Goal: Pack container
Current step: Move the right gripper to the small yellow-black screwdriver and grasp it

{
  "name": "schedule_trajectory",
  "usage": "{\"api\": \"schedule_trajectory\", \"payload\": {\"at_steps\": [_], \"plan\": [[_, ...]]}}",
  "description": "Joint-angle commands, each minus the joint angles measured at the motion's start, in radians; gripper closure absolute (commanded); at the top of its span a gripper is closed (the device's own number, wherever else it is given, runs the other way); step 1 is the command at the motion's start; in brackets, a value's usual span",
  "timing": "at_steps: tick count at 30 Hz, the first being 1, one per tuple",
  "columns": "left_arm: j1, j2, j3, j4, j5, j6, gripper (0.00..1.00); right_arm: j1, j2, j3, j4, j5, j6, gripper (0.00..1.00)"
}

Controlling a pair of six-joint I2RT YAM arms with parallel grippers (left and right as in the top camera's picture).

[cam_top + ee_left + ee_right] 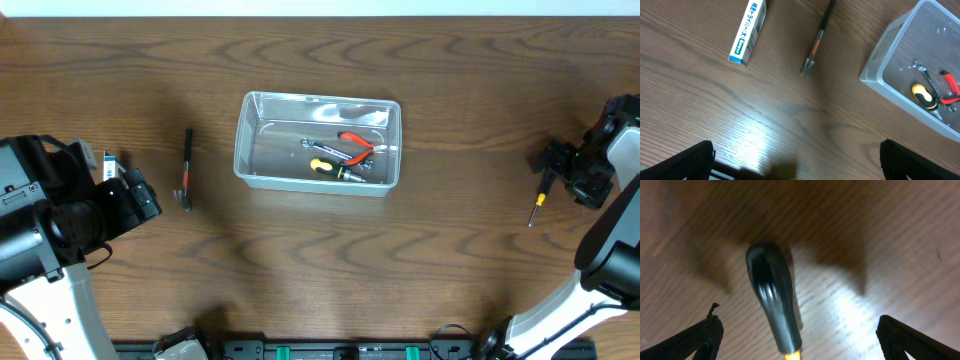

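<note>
Container [243, 150] sits mid-table, open side up. Inside lie red-handled pliers [357, 146], a yellow-and-black screwdriver [330, 169] and a small wrench [320, 147]. To its left, apart from it, is a slim dark tool with a metal head [187, 170]; farther left is a blue-white box [747, 32]. Left gripper [796, 150] is spread wide over bare wood, empty. Right gripper [800, 325] is likewise spread, its fingers flanking a black-handled screwdriver [771, 295] on the table, no contact visible.

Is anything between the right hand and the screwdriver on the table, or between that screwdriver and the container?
Nothing visible. The right hand hangs open directly over the screwdriver, at its black handle, with no object between. From there to the container lies only bare table, and the container has no lid.
</note>
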Motion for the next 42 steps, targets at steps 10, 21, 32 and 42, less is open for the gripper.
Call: {"api": "schedule_trajectory", "payload": {"at_steps": [10, 21, 32, 42], "plan": [[0.004, -0.002, 0.013, -0.003, 0.002, 0.013, 0.02, 0.058, 0.055, -0.008, 0.036, -0.004, -0.063, 0.01], [0.004, -0.002, 0.013, -0.003, 0.002, 0.014, 0.02, 0.057, 0.055, -0.079, 0.087, -0.004, -0.065, 0.01], [0.004, -0.002, 0.013, -0.003, 0.002, 0.014, 0.02, 0.057, 0.055, -0.113, 0.103, -0.005, -0.061, 0.29], [0.004, -0.002, 0.013, -0.003, 0.002, 0.014, 0.02, 0.057, 0.055, -0.113, 0.099, -0.006, -0.058, 0.59]]}}
